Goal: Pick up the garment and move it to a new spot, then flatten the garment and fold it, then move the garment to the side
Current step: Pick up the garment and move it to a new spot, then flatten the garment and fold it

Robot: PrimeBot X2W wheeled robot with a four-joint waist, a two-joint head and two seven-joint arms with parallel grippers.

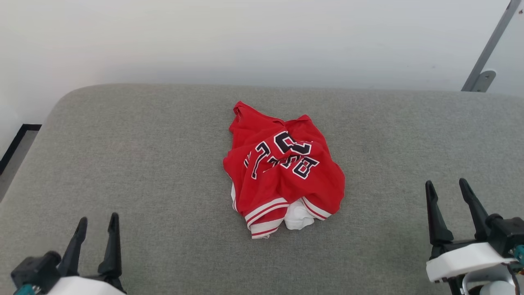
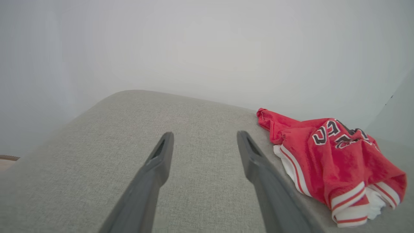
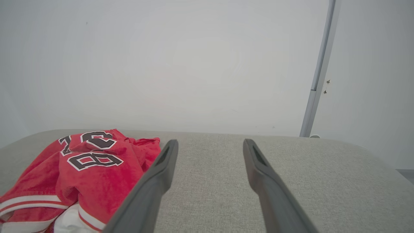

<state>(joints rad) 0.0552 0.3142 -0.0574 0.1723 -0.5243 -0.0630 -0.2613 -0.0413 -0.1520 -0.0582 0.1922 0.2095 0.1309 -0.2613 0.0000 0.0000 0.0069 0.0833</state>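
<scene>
The garment is a red jersey with black white-outlined lettering and striped trim, lying crumpled in a heap at the middle of the grey cushioned surface. White fabric pokes out at its near edge. My left gripper is open at the lower left, well apart from the heap. At the lower right my right gripper also stands open and holds nothing. The left wrist view has the garment to the right of the open left gripper. The right wrist view has the garment left of the open right gripper.
A pale wall rises behind the cushion's far edge. A grey metal post with a bracket stands at the back right. Dark floor trim shows past the cushion's left edge.
</scene>
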